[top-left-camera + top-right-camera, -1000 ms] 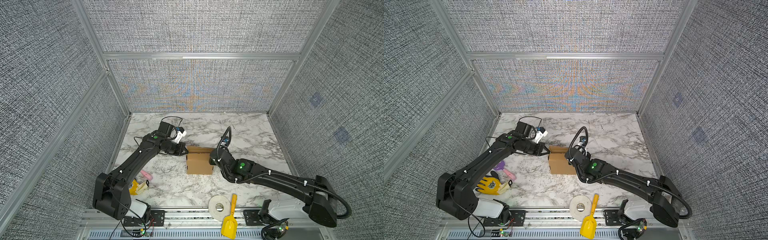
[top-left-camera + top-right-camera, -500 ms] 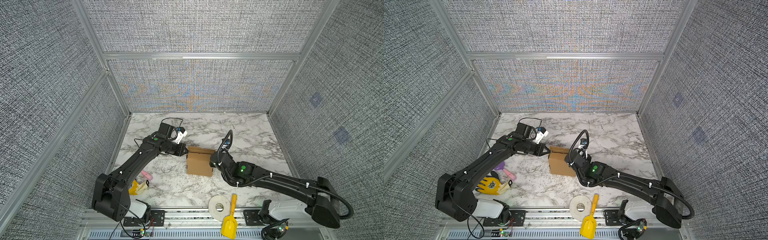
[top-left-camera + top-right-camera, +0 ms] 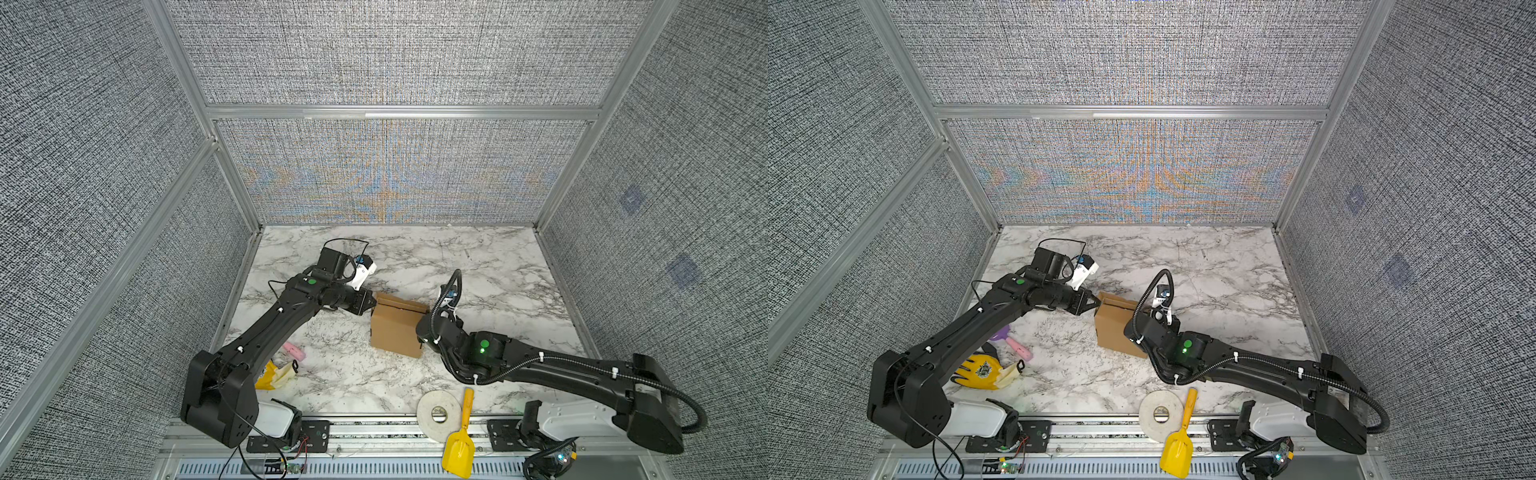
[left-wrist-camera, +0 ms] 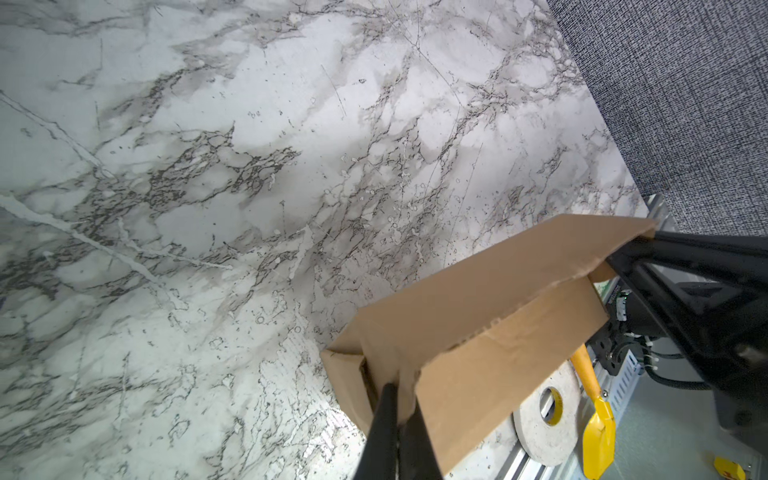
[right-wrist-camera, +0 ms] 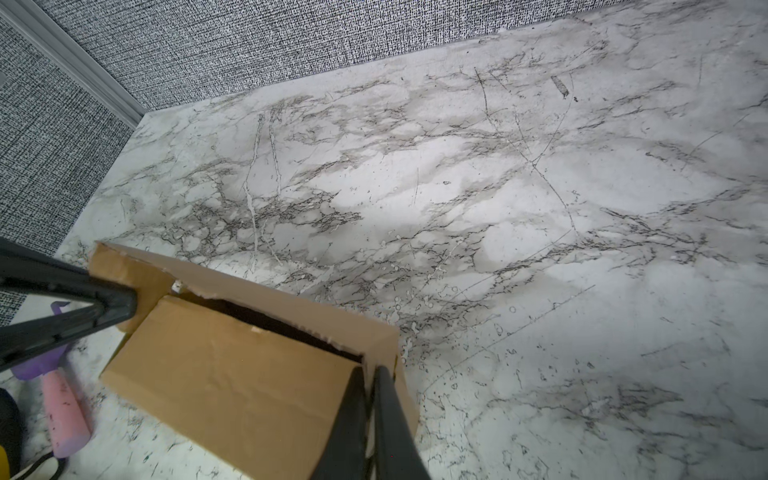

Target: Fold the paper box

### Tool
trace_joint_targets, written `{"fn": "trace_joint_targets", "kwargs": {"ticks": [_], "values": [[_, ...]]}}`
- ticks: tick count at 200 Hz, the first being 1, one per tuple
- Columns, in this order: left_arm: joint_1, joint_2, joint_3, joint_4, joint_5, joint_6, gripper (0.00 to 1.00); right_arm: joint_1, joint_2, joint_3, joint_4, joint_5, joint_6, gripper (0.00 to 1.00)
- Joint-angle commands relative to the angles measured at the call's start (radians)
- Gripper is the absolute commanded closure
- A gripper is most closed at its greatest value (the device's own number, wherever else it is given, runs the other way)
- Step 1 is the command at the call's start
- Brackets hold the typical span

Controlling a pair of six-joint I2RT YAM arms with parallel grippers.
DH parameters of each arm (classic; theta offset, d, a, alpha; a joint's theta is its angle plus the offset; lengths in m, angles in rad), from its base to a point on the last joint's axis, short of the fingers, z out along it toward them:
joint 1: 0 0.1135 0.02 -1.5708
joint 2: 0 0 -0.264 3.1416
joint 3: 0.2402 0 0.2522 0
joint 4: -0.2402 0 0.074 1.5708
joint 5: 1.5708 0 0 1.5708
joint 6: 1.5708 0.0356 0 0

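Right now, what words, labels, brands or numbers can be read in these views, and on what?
None can be read.
On the brown corrugated cardboard paper box: no print shows.
On the yellow work glove: dark emblem, too blurred to read.
On the round white tape roll and yellow plastic scoop: no markings visible.

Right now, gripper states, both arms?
Left gripper: closed, pinching a corner of the brown corrugated cardboard box.
Right gripper: closed on the box's side wall.

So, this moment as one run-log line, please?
paper box: lid ajar | left gripper: shut on corner flap | right gripper: shut on opposite wall
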Motion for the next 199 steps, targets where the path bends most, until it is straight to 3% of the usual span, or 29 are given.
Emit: {"fn": "trace_joint_targets", "kwargs": {"ticks": [1,29,98,134,199], "values": [[-0.006,-0.006,-0.007,-0.048,-0.058,0.042,1.0,0.02,-0.012,-0.003,-0.042,-0.03,0.01,0.84],[-0.009,-0.025,-0.025,-0.046,-0.07,0.06,1.0,0.043,-0.041,0.002,-0.065,-0.028,-0.009,0.76],[-0.008,-0.062,-0.073,-0.031,-0.065,0.075,1.0,0.099,-0.139,0.02,-0.108,-0.017,-0.064,0.73],[-0.011,-0.058,-0.082,-0.026,-0.057,0.081,1.0,0.08,-0.136,0.1,-0.104,-0.017,-0.2,0.69],[-0.01,-0.08,-0.122,-0.013,-0.04,0.095,1.0,-0.137,0.033,0.245,-0.042,-0.346,-0.363,0.68]]}}
